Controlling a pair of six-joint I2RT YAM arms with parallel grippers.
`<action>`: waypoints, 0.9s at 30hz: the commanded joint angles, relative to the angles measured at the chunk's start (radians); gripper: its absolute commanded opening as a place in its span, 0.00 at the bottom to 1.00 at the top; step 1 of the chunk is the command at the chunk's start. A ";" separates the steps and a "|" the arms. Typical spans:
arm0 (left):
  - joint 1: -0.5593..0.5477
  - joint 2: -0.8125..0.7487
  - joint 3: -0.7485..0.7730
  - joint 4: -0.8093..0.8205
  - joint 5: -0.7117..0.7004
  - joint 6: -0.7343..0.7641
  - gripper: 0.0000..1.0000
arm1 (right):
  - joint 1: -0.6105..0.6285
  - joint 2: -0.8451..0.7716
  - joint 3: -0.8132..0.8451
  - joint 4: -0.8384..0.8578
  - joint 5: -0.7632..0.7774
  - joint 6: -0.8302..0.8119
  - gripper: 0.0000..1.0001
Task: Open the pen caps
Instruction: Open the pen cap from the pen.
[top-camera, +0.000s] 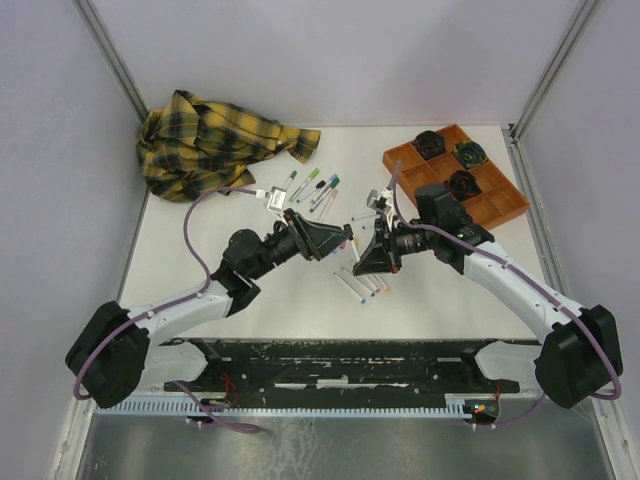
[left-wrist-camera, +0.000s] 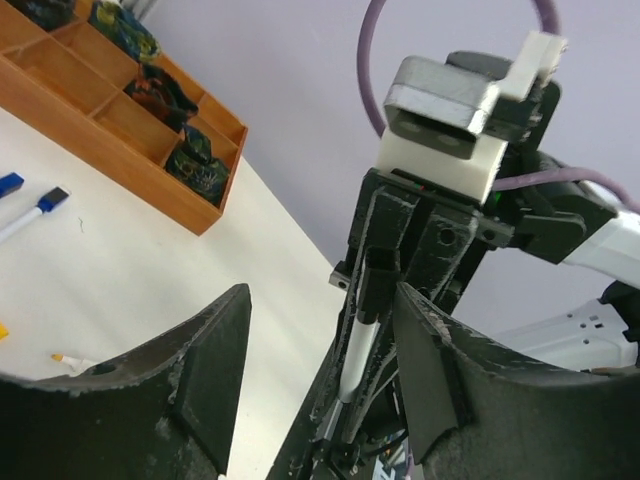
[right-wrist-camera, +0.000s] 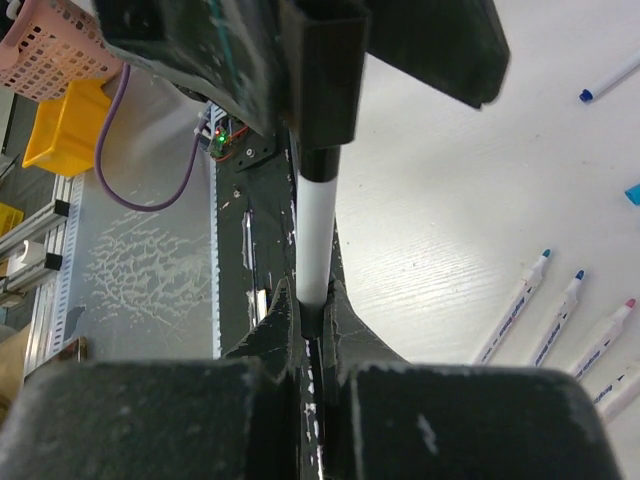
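The right gripper (right-wrist-camera: 310, 315) is pinching a white pen barrel (right-wrist-camera: 312, 230), its jaws pressed together low on the shaft. In the right wrist view the barrel is running toward twelve o'clock, and its far end is wearing a black cap, between the fingers of the left gripper (left-wrist-camera: 320, 300). The left jaws are standing spread, one finger on either side of the right gripper's nose, and are closing around the pen's capped end.

In the top view, the pen caps (top-camera: 312, 174) that are plainly showing are sitting on pens lying on the counter (top-camera: 300, 310) at about eleven o'clock from the meeting grippers, green and dark ones, near the plaid cloth (top-camera: 205, 140). A second row of pens (top-camera: 365, 285) is lying at six o'clock, with small coloured ends.

These caps are looking tiny, light and hard. Being smooth plastic, they are likely slippery and held on by friction alone, so one is probably going to let go with a small jerk. The grip is best taken across a cap's round sides, square on and away from its open lip. The other jaws should be holding the barrel close beside it, since the thin shaft is liable to flex or twist.
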 joint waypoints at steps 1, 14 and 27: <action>0.005 0.068 0.067 0.087 0.084 -0.085 0.61 | 0.014 -0.001 0.057 -0.019 0.011 -0.049 0.00; 0.005 0.121 0.099 0.102 0.113 -0.109 0.42 | 0.032 0.027 0.081 -0.078 0.038 -0.089 0.00; 0.005 0.120 0.095 0.085 0.111 -0.092 0.03 | 0.036 0.033 0.095 -0.091 0.061 -0.086 0.21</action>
